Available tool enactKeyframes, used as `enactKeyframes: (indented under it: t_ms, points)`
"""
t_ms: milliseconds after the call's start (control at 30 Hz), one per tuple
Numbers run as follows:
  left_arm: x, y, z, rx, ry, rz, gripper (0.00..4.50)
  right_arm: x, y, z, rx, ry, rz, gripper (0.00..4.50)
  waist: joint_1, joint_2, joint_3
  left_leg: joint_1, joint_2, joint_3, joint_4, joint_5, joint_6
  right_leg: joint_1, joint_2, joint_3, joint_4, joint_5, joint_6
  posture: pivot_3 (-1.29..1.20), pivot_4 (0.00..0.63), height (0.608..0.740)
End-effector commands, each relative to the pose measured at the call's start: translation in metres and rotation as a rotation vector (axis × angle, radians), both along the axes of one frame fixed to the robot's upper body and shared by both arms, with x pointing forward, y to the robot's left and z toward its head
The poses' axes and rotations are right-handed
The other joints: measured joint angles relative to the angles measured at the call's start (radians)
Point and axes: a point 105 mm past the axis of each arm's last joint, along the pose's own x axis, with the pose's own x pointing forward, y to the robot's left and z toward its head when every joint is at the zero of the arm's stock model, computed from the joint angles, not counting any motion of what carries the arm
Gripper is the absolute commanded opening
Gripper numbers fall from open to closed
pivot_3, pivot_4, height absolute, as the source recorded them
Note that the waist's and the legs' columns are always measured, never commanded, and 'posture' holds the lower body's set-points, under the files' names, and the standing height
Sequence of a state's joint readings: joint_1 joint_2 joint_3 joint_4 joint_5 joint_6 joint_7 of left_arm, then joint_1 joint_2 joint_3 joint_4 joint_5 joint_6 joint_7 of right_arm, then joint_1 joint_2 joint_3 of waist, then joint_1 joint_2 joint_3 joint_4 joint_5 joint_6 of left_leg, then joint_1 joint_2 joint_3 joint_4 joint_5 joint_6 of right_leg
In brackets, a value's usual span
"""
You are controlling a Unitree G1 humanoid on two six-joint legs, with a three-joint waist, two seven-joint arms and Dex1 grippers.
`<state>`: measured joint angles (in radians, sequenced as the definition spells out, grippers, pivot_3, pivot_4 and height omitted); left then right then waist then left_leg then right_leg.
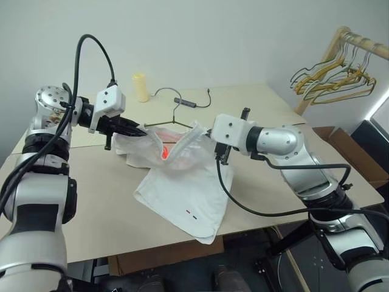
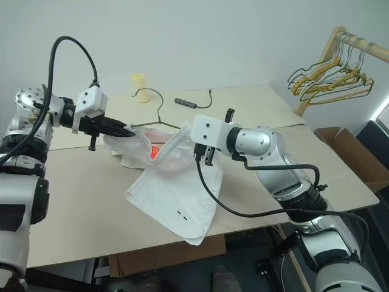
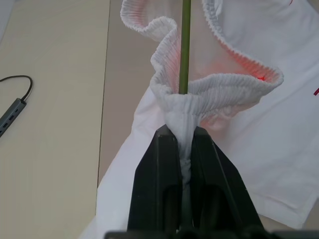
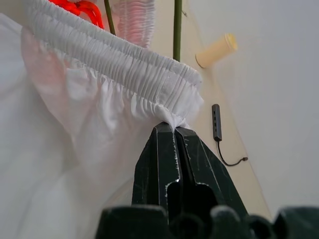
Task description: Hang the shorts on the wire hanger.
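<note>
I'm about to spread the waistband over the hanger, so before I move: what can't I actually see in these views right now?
- Wire hanger: head views show its hook and upper wires; the lower part is covered by the shorts.
- Left tool: left wrist view shows it shut on bunched waistband, which hides whether the wire is pinched too.
- Right tool: shut on the waistband edge; how much cloth sits between the fingers is hidden.
- Red patch inside the shorts: too small to identify.

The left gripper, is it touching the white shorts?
Touching. In the left wrist view, the left gripper has its two black fingers shut on a bunched bit of the shorts' waistband.
</note>
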<state>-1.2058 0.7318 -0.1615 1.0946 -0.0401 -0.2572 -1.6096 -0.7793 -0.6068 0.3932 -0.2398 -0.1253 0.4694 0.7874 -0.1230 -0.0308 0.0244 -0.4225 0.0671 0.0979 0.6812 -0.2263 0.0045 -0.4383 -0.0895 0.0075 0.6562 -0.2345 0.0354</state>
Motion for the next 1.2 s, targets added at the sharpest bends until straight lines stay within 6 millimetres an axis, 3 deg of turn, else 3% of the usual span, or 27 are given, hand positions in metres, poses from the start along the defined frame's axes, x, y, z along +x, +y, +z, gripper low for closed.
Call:
enactKeyframes:
  t_ms: [33,133,300,633,900,967,1200]
  points:
    - [-0.001,-0.006,0.019,-0.039,-0.071,-0.034,0.0,-0.001,-0.001,0.009,-0.023,-0.069,0.024,0.71,0.0,0.0,0.0,0.0,0.0,0.0,0.0,0.0,0.0,0.0,0.0,0.0,0.0,0.0,0.0,-0.1,0.0,0.74]
    - [-0.003,-0.007,0.017,-0.044,-0.06,-0.043,0.0,0.013,-0.009,0.008,0.033,-0.066,-0.046,1.74,-0.001,0.0,0.0,0.0,0.0,0.0,0.0,0.0,0.0,0.0,0.0,0.0,0.0,0.0,0.0,-0.1,0.0,0.74]
    - [-0.005,-0.007,0.014,-0.051,-0.048,-0.047,0.0,0.018,-0.016,0.002,0.037,-0.043,-0.062,3.47,-0.003,0.0,0.0,0.0,0.0,0.0,0.0,0.0,0.0,0.0,0.0,0.0,0.0,0.0,0.0,-0.1,0.0,0.74]
    - [-0.009,-0.009,0.014,-0.052,-0.047,-0.075,0.0,0.008,-0.02,0.004,0.194,0.228,0.033,3.47,-0.003,0.0,0.0,0.001,0.0,0.0,0.0,0.0,0.0,0.001,0.0,0.0,0.0,0.0,0.0,-0.1,0.0,0.74]
    - [-0.012,-0.012,0.014,-0.071,-0.035,-0.097,0.0,0.007,-0.022,-0.001,0.224,0.382,0.08,3.47,-0.004,0.0,0.0,0.001,0.0,0.0,0.0,0.0,0.0,0.001,0.0,0.0,0.0,0.0,0.0,-0.1,0.0,0.74]
    - [-0.013,-0.012,0.014,-0.072,-0.031,-0.101,0.0,0.009,-0.021,-0.002,0.234,0.394,0.084,2.99,-0.002,0.0,0.0,0.001,0.0,0.0,0.0,0.0,0.0,0.001,0.0,0.0,0.0,0.0,0.0,-0.09,0.0,0.74]
    - [-0.014,-0.012,0.011,-0.07,-0.018,-0.103,0.0,0.011,-0.016,-0.005,0.227,0.385,0.1,0.62,-0.001,0.0,0.0,0.0,0.0,0.0,0.0,0.0,0.0,0.0,0.0,0.0,0.0,0.0,0.0,-0.09,0.0,0.74]
